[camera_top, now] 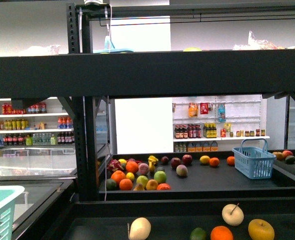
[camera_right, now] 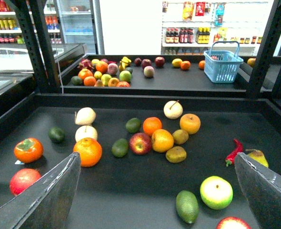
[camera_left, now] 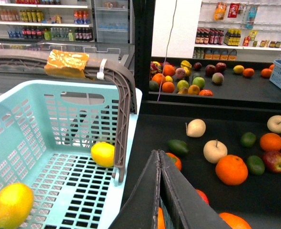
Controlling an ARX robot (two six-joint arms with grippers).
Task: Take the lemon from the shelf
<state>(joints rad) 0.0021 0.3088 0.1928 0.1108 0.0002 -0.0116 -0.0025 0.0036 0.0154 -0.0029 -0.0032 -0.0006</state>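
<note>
The shelf (camera_top: 147, 70) is a black metal rack with dark flat tiers. Mixed fruit lies on its near tier (camera_right: 131, 191), including two yellow-orange round fruits (camera_right: 162, 140) that I cannot name for sure. Two lemons (camera_left: 103, 153) lie in the teal basket (camera_left: 59, 124) to the left of the tier; the second lemon (camera_left: 10, 206) is nearer the camera. A small yellow lemon-like fruit (camera_right: 177, 62) sits on the far tier. My left gripper (camera_left: 158, 153) is shut on nothing, beside the basket's rim. My right gripper (camera_right: 157, 157) is wide open above the near tier, over a green avocado (camera_right: 187, 206) and a green apple (camera_right: 216, 192).
A blue basket (camera_top: 254, 161) stands on the far tier beside a heap of fruit (camera_top: 137, 176). Black uprights (camera_top: 82, 125) frame the rack. White shelves of bottles (camera_top: 32, 125) and a glass case (camera_top: 32, 165) lie behind. A red chilli (camera_right: 234, 151) and a pear (camera_right: 257, 157) lie at the right.
</note>
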